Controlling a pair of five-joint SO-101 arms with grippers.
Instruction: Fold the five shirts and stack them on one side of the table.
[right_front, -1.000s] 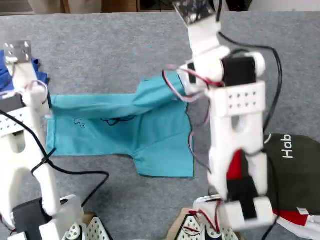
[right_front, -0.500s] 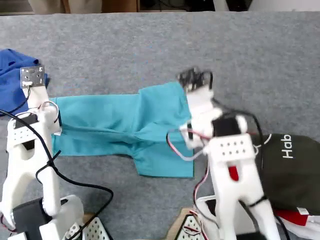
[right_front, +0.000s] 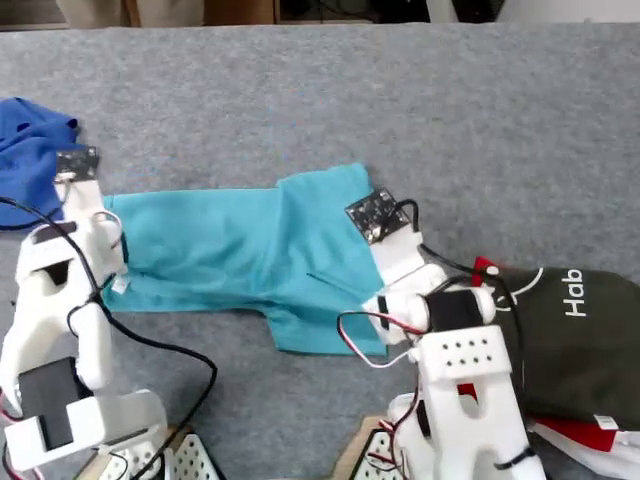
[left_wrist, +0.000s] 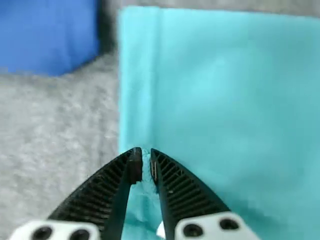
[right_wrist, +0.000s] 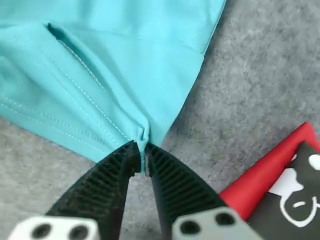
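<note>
A teal shirt (right_front: 250, 255) lies folded lengthwise across the middle of the grey table (right_front: 300, 90). My left gripper (left_wrist: 142, 162) is shut on the teal shirt (left_wrist: 225, 100) at its left edge, low on the cloth. My right gripper (right_wrist: 141, 155) is shut on a pinched corner of the teal shirt (right_wrist: 125, 65) at its right side. In the high view the left arm (right_front: 65, 270) stands at the shirt's left end and the right arm (right_front: 430, 320) at its right end. A blue shirt (right_front: 30, 150) lies at the far left.
A dark garment (right_front: 580, 340) with red and white cloth (right_front: 590, 435) under it lies at the right front. A red piece (right_wrist: 265, 175) of that pile shows close to my right gripper. The far half of the table is bare grey felt.
The right arm has come down from high over the table to the shirt's right edge. The raised fold of teal cloth has been laid flat. The left arm shifted slightly toward the front.
</note>
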